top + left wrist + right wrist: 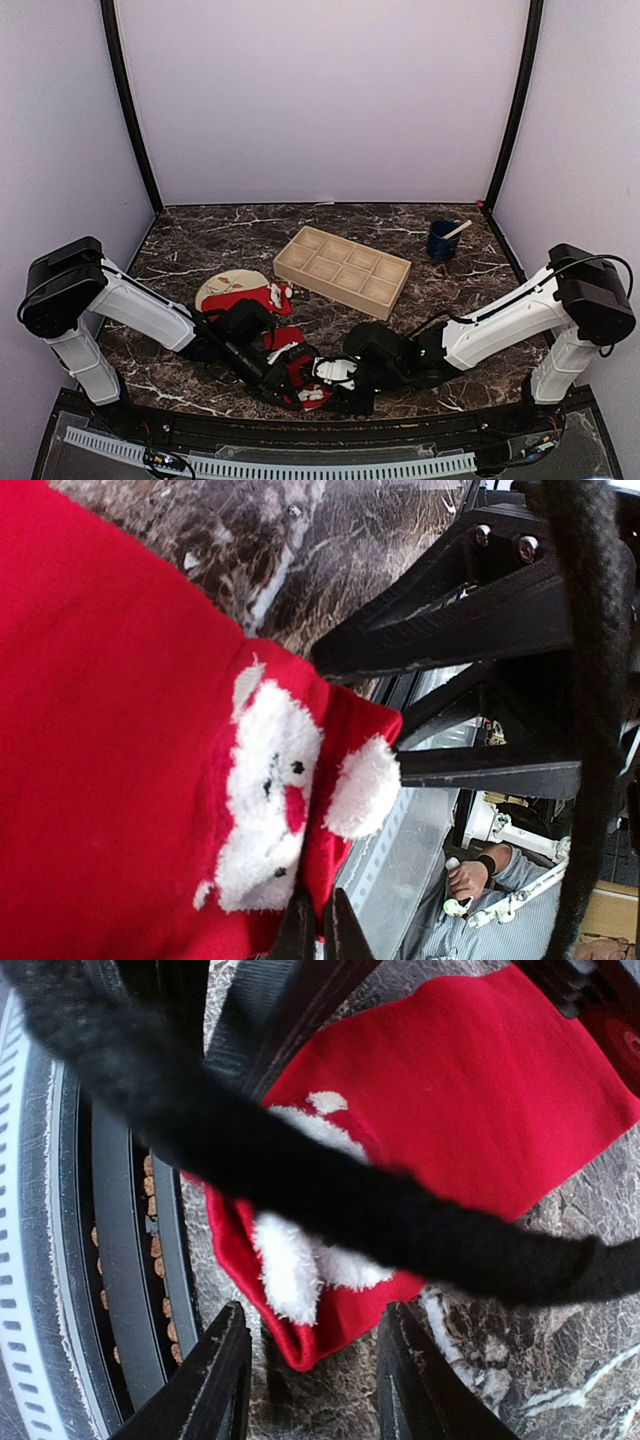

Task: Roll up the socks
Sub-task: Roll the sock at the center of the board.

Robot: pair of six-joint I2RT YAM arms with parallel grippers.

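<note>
Red knit, limp and light: the soft red sock with a fluffy white Santa face (470, 1110) lies flat on the dark marbled table (560, 1360) and is best pinched at an edge. The left gripper (318, 935) is pressed together on its edge, while the right gripper (315, 1370) is spread astride its corner. Only the top view shows another red sock (258, 295) against the round beige plate (222, 283).

Dark marble table (220, 240) with white veins. Directly on it: wooden tray (343, 265) with compartments, centre, set at an angle; blue cup (442, 241) with a stick in it, back right; beige plate (225, 283), front left; Santa sock (300, 368), partly flat near the front edge. Second red sock (262, 297) overlaps the plate's rim.
</note>
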